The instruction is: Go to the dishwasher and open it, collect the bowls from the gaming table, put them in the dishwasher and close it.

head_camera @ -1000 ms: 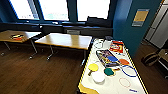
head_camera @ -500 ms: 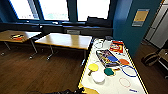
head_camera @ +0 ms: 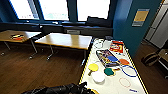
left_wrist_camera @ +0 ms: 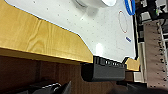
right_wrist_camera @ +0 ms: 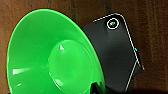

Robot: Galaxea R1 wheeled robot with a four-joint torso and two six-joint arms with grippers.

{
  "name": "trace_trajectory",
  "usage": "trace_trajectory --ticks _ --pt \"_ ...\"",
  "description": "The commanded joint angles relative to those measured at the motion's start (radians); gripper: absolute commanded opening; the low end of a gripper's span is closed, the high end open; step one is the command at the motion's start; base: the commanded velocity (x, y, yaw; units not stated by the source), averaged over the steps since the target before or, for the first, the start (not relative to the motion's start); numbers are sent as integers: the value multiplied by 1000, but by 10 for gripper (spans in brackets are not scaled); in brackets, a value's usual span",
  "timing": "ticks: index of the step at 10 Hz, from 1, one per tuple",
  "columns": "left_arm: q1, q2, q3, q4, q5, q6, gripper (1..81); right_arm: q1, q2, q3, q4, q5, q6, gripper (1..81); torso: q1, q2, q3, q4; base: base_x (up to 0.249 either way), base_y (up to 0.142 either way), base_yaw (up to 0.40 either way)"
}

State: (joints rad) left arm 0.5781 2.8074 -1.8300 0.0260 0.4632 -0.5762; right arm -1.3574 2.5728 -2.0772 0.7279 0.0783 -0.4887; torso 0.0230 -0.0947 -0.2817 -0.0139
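Up high, the head view looks down at the long white gaming table [head_camera: 113, 83] with its yellow edge. On it sit four small bowls: one yellow bowl [head_camera: 93, 67], one white bowl [head_camera: 98, 76], one teal bowl [head_camera: 109, 72] and one orange bowl [head_camera: 124, 61]. A thin blue ring [head_camera: 129, 71] lies just beside the orange bowl, and a flat box of game pieces [head_camera: 107, 57] lies past the bowls. Two wood tables [head_camera: 65, 40] stand to the left on the brown floor [head_camera: 37, 72]. The dark left arm [head_camera: 60, 89] comes in at the bottom, by the table's near end.

Next, the left wrist view shows the table's white top and wood-colored edge up close, with part of the white bowl [left_wrist_camera: 93, 3] and the blue ring [left_wrist_camera: 130, 7]. I cannot tell how the left gripper's fingers stand.

Last, the right wrist view shows one big green bowl [right_wrist_camera: 53, 55] very close, above the brown floor. The right gripper is holding it.
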Motion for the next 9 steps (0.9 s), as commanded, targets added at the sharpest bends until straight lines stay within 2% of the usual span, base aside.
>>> trace_trajectory --ticks 1,2,4,5,6,9 --pt "-194 77 -77 -7 81 -7 811 48 -24 5 -5 -81 -1 10 0 0 0 0 0 0 0" --pt "-201 77 -78 -11 78 -11 811 48 -21 5 -5 -81 -1 10 0 0 0 0 0 0 0" --pt "-212 77 -95 -8 72 -94 811 48 -17 0 -4 -81 1 10 0 0 0 0 0 0 0" --pt "-221 78 -106 -6 71 -119 811 48 -14 -3 -2 -81 1 10 0 0 0 0 0 0 0" --pt "-229 83 -104 -8 69 -128 811 50 -12 -3 -2 -81 1 10 0 0 0 0 0 0 0" --pt "-246 129 -118 -8 41 -129 811 62 -7 -4 -5 -103 1 10 0 0 -1 0 0 0 0"
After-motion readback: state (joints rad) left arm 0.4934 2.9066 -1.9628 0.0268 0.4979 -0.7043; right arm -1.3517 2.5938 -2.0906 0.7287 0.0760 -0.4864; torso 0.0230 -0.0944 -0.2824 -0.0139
